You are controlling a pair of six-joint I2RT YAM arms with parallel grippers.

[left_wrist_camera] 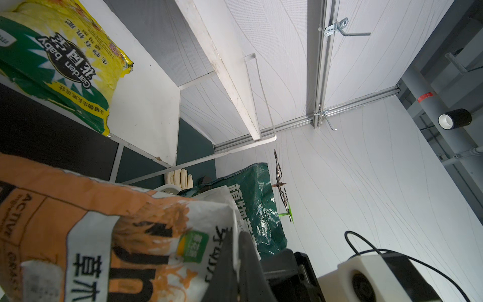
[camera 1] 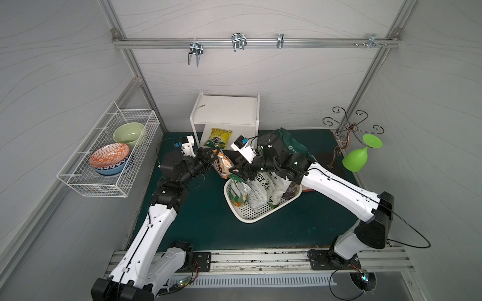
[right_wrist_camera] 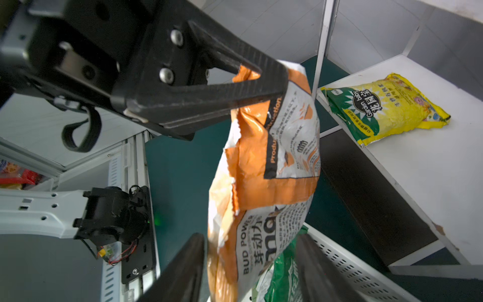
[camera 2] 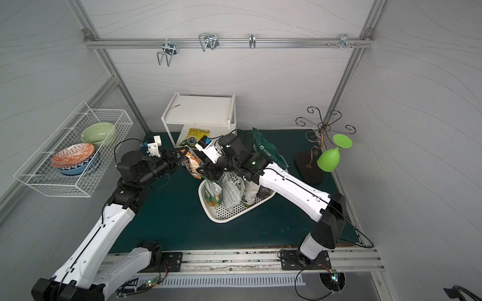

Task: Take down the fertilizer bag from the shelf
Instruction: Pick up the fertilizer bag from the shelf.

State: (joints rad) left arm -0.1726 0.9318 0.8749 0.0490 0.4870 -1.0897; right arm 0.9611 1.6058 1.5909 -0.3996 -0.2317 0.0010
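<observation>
Both grippers were at the orange fertilizer bag (right_wrist_camera: 271, 170), which hung lengthwise just before the shelf (camera 1: 224, 109). The left gripper (camera 1: 215, 151) clamped its top edge; the right gripper (right_wrist_camera: 251, 240) (at its lower half) straddled it, half-open.

Orange-and-white fertilizer bag (camera 1: 223, 164), crumpled, upright, pinched at top edge in left claw (camera 1: 215, 152); hangs clear of white two-board shelf (camera 1: 226, 109), just in front of its dark bottom panel (right_wrist_camera: 366, 188).
</observation>
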